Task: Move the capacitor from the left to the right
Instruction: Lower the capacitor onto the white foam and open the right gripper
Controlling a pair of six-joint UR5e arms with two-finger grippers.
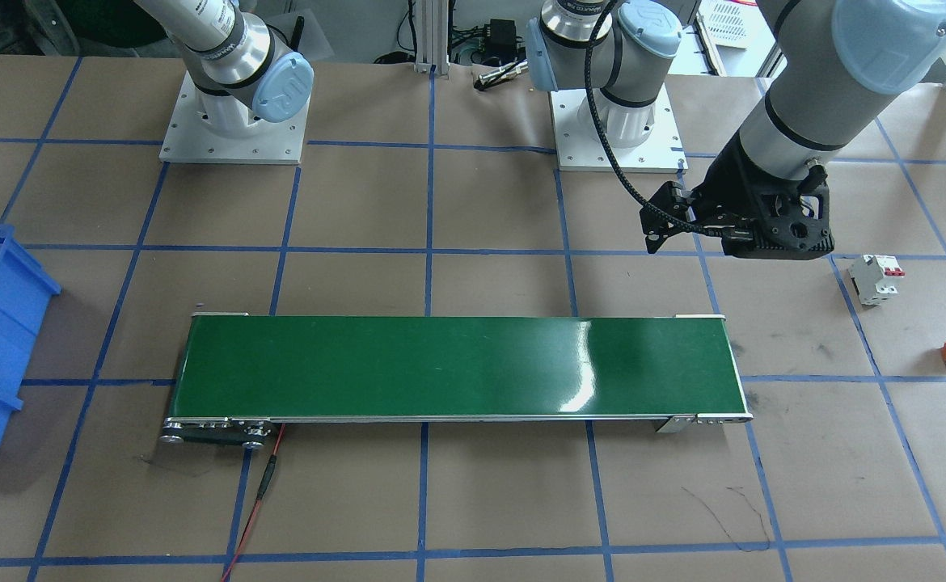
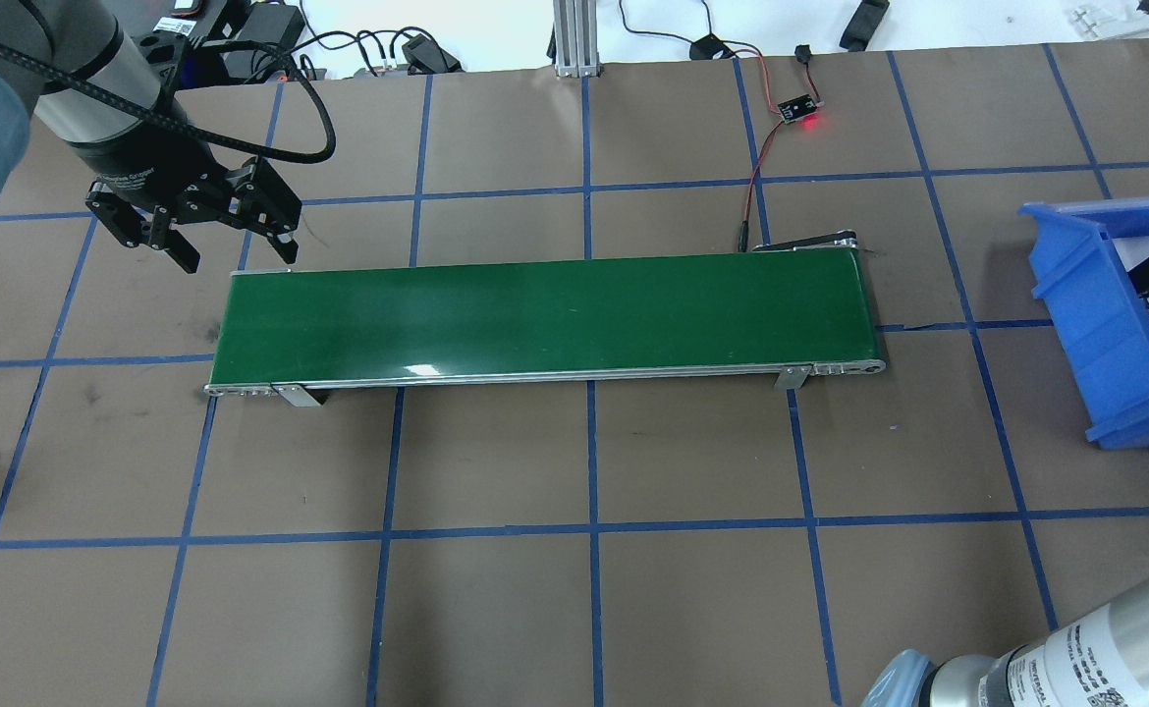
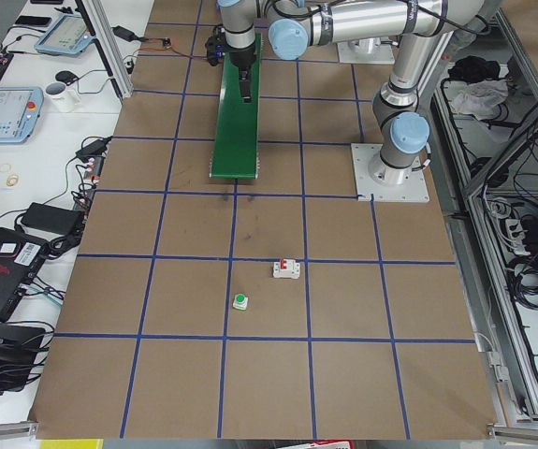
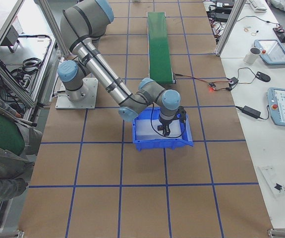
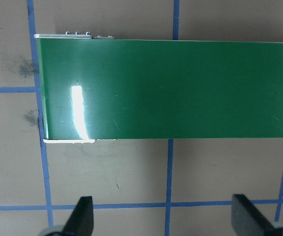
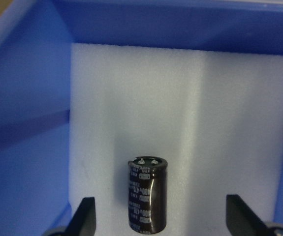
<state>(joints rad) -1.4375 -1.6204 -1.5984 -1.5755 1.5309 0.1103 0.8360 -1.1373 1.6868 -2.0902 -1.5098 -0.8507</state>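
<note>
As you read from large to small, note the green conveyor belt, then the blue bin beyond its right end, whose white foam pad bears the capacitor. Your right gripper hangs spread wide, one finger either side of the capacitor and touching neither. Your left gripper, also wide, hovers by the belt's left end. The step appears to be release. Next, raise the right gripper straight up, clear of the capacitor.

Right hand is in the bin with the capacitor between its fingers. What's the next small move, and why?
Probably lift the right hand straight up. It is open, and the capacitor already rests free on the white foam in the blue bin.
</note>
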